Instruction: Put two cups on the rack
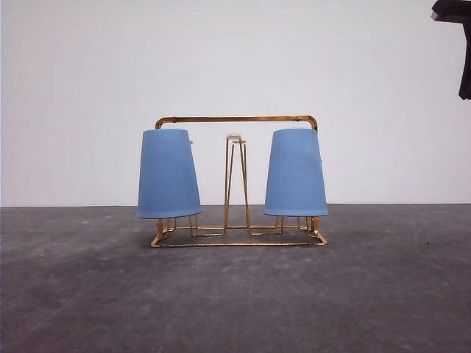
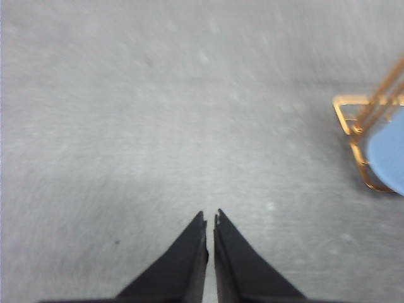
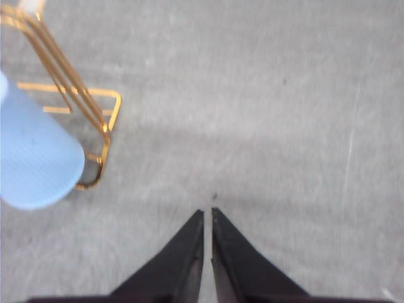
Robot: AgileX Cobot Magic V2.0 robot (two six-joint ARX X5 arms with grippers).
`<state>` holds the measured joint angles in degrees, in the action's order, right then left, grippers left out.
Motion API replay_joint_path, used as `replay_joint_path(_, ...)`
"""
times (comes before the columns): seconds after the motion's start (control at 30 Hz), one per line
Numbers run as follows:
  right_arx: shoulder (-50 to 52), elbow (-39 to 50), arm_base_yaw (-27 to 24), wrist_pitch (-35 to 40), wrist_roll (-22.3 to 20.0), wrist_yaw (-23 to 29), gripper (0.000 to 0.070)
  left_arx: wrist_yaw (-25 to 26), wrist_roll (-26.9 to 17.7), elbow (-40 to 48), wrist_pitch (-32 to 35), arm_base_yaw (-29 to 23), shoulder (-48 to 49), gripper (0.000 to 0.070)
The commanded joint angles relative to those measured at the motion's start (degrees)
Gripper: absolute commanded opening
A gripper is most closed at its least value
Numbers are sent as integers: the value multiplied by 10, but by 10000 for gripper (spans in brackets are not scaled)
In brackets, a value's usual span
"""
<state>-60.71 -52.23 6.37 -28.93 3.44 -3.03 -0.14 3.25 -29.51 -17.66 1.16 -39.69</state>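
2 ribbed cups (image 1: 168, 173) (image 1: 296, 172) (wire rack (image 1: 237, 119))

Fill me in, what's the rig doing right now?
Nothing is being held. Both light-blue cups sit upside down on the gold wire rack, the left cup and the right cup on its outer prongs, the middle prongs bare. The left gripper and the right gripper are both shut and empty above the grey table, clear of the rack. The placing looks done.
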Motion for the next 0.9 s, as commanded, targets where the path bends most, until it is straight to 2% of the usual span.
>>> replay_joint_path(0.0,-2,-6,2,10,6,1,17,-1,23,56,33,-8,62,0)
replay_joint_path(0.2,-2,-6,2,38,6,1,17,-1,39,179,55,-33,238,0)
replay_joint_path(0.5,-2,-6,2,75,6,1,17,-2,35,272,53,-35,375,0)
replay_joint_path(0.87,-2,-6,2,111,6,1,17,-3,36,287,69,-35,394,0)
